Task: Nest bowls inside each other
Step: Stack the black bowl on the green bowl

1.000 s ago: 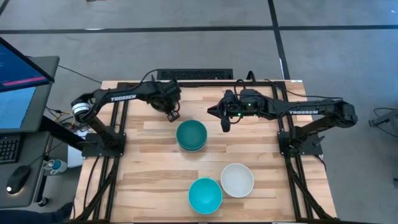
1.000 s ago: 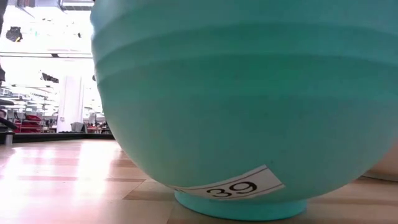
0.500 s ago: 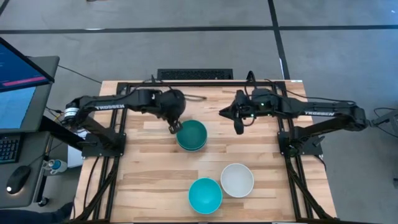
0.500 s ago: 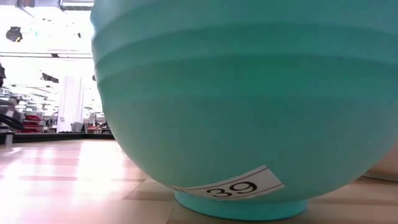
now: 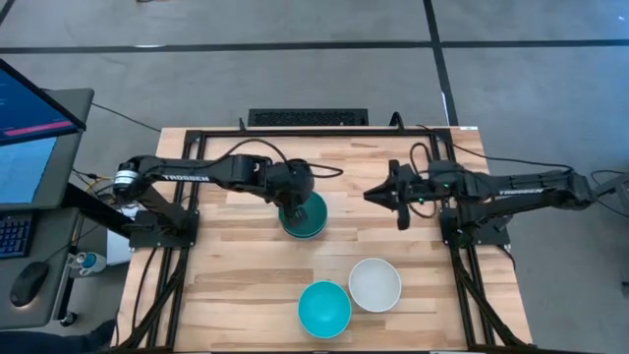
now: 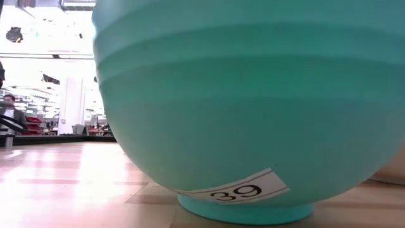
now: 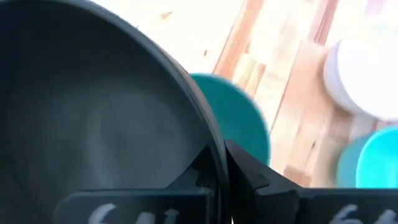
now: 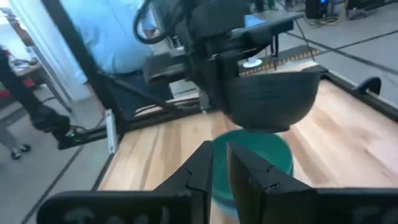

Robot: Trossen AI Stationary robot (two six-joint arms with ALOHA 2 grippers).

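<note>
My left gripper [image 5: 295, 197] is shut on a black bowl [image 8: 273, 99] and holds it just above a teal-green bowl [image 5: 305, 218] at the table's middle. A second rim shows under the teal bowl's near edge. In the left wrist view the black bowl [image 7: 93, 124] fills the picture's left half, with the teal bowl [image 7: 239, 118] beyond it. A cyan-blue bowl [image 5: 324, 307] and a white bowl [image 5: 374, 284] stand on their bases near the table's near edge. My right gripper [image 5: 400, 208] hangs to the right of the teal bowl, slightly open and empty. My left gripper pinches the black bowl's rim [image 7: 208, 140], one finger inside the bowl and one outside. The fingers come from above, pointing down. The bowl hangs mouth up, nearly level, lifted clear above the teal bowl [image 8: 255, 155].
The cyan-blue bowl, with a label reading 39 [image 6: 247, 190], fills the low view, and the white bowl's edge [image 6: 393, 171] shows beside it. Bare wood lies left and right of the bowls. Black frame rails [image 5: 305, 131] run along the far edge.
My left gripper has carried the black bowl toward the table's right and near edges, from close beside the teal bowl to a place over it. My right gripper has drawn back toward the table's right edge, away from the teal bowl.
</note>
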